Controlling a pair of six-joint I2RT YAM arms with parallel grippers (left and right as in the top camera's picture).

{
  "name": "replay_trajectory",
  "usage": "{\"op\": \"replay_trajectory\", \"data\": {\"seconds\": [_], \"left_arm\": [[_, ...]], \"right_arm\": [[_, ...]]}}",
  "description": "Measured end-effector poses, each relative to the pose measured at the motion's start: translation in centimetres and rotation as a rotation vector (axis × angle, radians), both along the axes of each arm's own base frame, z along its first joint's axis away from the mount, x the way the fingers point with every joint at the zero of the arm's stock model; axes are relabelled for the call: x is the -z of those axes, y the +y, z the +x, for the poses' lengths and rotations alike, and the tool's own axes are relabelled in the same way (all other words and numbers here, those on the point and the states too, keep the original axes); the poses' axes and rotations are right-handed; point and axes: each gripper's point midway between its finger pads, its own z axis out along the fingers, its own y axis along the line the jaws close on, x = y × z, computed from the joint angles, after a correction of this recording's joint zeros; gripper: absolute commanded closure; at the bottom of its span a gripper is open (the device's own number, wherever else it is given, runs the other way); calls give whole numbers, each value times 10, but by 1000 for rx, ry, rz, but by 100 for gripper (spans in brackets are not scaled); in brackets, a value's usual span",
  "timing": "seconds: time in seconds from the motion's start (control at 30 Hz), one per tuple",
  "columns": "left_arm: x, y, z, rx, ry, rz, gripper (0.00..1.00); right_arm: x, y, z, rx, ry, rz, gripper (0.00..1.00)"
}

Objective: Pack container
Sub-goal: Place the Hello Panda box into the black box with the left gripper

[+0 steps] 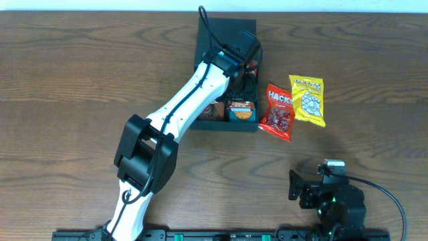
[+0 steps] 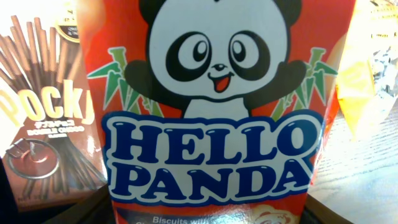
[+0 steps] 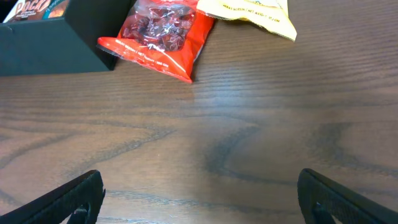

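Left pincer (image 1: 245, 65) sits low over the upper right part of the matte, dark teal-green rectangular cardboard container (image 1: 227, 30). Its jaws stand partly open, though no fingers show in its own view. That view is filled by a glossy red cardboard Hello Panda biscuit box (image 2: 211, 124), upright, with a brown Pocky chocolate-stick box (image 2: 43, 124) just beside it at left.

We see the container at upper centre of the overhead frame. Its long axis runs from top to bottom of the picture and its open mouth faces up. What seems to be its flap lid lies back toward the top edge, though the arm hides the hinge. A small teal and orange cardboard box (image 1: 242, 110) lies inside at the lower right corner.

Our right pincer (image 3: 199, 199), at lower right overhead, stands wide open above the grained brown wooden table (image 1: 80, 80), holding nothing. A crinkly red plastic snack bag (image 1: 277, 110) touches the container's right corner, and a yellow plastic snack bag (image 1: 307, 100) lies just beside it.
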Motion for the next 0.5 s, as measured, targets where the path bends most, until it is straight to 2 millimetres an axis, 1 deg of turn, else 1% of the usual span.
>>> {"op": "replay_trajectory", "data": {"seconds": [0.03,0.07,0.2,0.3,0.33,0.37,0.5], "left_arm": [[0,0,-2,1,6,2,8],[1,0,-4,-1,12,4,3],[2,2,-6,-8,25,14,4],[3,4,-8,-9,32,23,0],[3,4,-8,-10,32,26,0],[3,4,-8,-10,32,26,6],[2,4,-8,-9,32,26,12]], "right_arm": [[0,0,0,0,0,0,1],[0,0,0,0,0,0,1],[0,0,0,0,0,0,1],[0,0,0,0,0,0,1],[0,0,0,0,0,0,1],[0,0,0,0,0,0,1],[0,0,0,0,0,0,1]]}}
